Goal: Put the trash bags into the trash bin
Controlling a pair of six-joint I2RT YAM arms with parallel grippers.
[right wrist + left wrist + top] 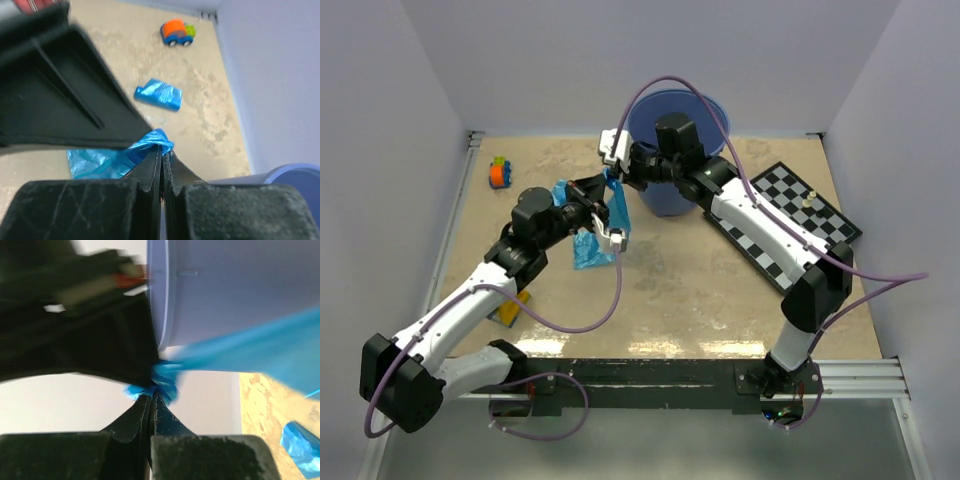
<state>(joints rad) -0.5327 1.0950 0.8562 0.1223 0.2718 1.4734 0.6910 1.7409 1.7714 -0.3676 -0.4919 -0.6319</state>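
Left claw (156,396) and right claw (161,150) both pinch one trash bag (617,215) above the mottled tan table (700,290) between pale walls (570,60).

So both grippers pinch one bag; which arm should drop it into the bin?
Probably right: the right gripper, shut on the trash bag, has its arm over the trash bin; the left gripper reaches from farther.

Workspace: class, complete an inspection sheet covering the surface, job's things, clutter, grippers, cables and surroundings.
Surface: tan mottled tabletop.
Job's things: trash bin upright at the far edge; one trash bag pinched beside it, film hanging down; a folded bag lying on the table.
Clutter: toy car, chessboard.
Grippers: left gripper and right gripper both shut on that trash bag.
Cables: purple cables loop loose off both arms.
Surroundings: plain pale walls.
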